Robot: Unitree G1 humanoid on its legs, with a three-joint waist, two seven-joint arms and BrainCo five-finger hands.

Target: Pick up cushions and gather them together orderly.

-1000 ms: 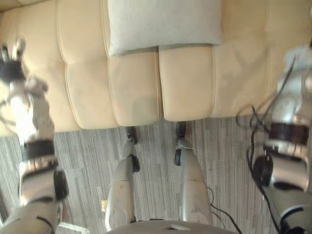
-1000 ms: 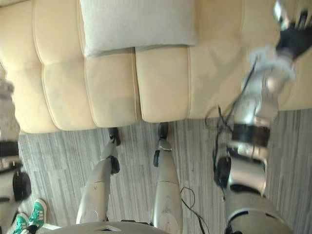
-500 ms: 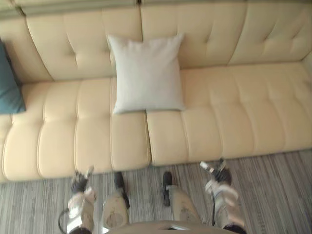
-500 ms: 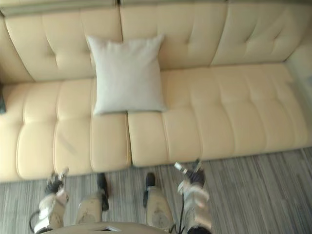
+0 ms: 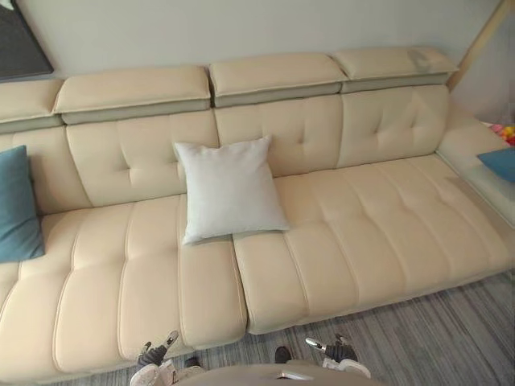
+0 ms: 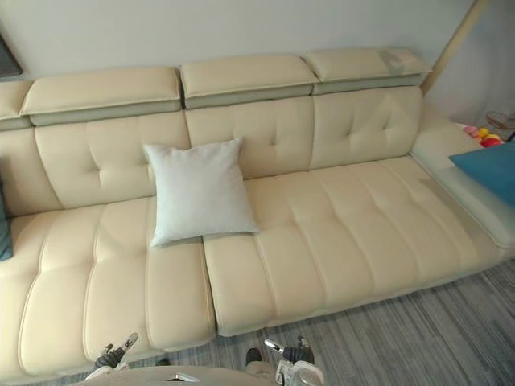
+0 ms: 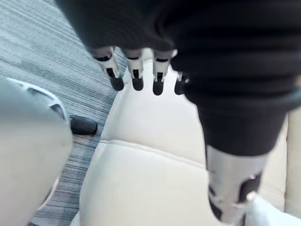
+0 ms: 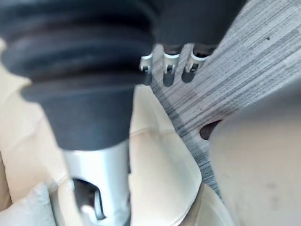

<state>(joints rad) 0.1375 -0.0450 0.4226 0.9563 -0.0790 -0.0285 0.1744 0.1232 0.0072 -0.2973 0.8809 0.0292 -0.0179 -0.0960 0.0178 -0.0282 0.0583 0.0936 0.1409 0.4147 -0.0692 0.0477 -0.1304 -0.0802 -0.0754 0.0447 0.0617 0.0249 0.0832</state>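
1. Left hand (image 5: 151, 355) sits low at about 7 o'clock in the left eye view, at the front edge of the cream sofa (image 5: 386, 217). Its fingers (image 7: 135, 77) are straight and apart, the thumb (image 7: 233, 188) is out to one side, and it holds nothing (past the fingertips lie sofa seat and grey striped carpet (image 5: 451, 338)).
2. The right hand (image 5: 339, 352) sits at about 5 o'clock, over the carpet just in front of the sofa. Its fingers (image 8: 168, 66) are straight too, with nothing between them and the thumb (image 8: 96, 188).
3. The pale grey cushion (image 5: 229, 189) leans against the backrest near the sofa's middle. Its lower edge rests on the seat and crosses the seam between two seat sections. It lies at 1 o'clock from the left hand and 11 o'clock from the right hand, well apart from both.
4. The teal cushion (image 5: 16, 205) is propped at the sofa's left end, at 10 o'clock from the left hand and well apart from the pale grey cushion.
5. The blue cushion (image 6: 491, 169) lies on the sofa's side section at the right, at 2 o'clock from the right hand (small colourful objects (image 6: 480, 134) sit just beyond it, too small to tell what).
6. No two cushions touch.
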